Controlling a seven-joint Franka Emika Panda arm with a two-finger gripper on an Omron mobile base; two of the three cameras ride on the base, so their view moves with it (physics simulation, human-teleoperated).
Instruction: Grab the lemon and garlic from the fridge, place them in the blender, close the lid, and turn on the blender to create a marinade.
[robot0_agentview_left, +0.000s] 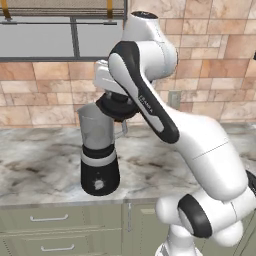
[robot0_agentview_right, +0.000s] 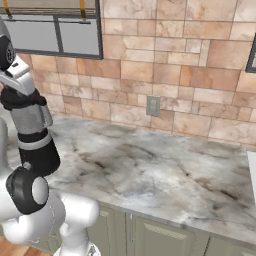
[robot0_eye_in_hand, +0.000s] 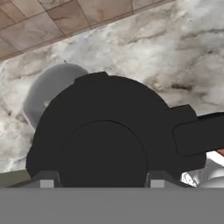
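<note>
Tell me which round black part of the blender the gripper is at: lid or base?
The lid, held at the jar's rim beside the gripper; the base, with its front knob, sits on the counter below.

Both base views face the blender (robot0_agentview_left: 99, 155) from the front; the hand view looks closely down onto it.

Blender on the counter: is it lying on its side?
No. In the left base view the blender stands upright on the marble counter, black base at the bottom and grey jar on top.
</note>
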